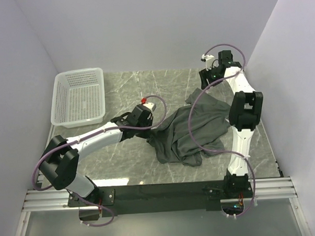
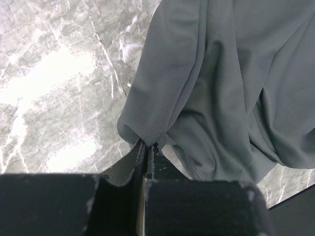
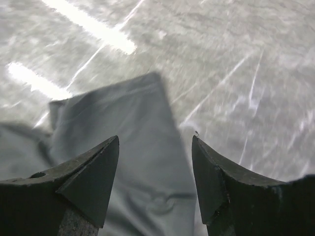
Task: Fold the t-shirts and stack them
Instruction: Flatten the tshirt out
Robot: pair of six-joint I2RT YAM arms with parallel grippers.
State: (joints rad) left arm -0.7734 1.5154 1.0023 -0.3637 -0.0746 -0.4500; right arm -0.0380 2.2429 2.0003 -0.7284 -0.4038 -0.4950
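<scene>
Left wrist view: the left gripper [image 2: 147, 146] is pinching a hem fold of the charcoal t-shirt [image 2: 221, 88], jaws clamped tight on it. The right gripper [image 3: 155, 147] is hanging spread wide above a flat corner of the t-shirt. The t-shirt is lying crumpled right of centre on the grey marble table [image 1: 125, 88]. A white basket [image 1: 79, 96] is sitting upper left, with pale walls [image 1: 143, 24] enclosing everything.
</scene>
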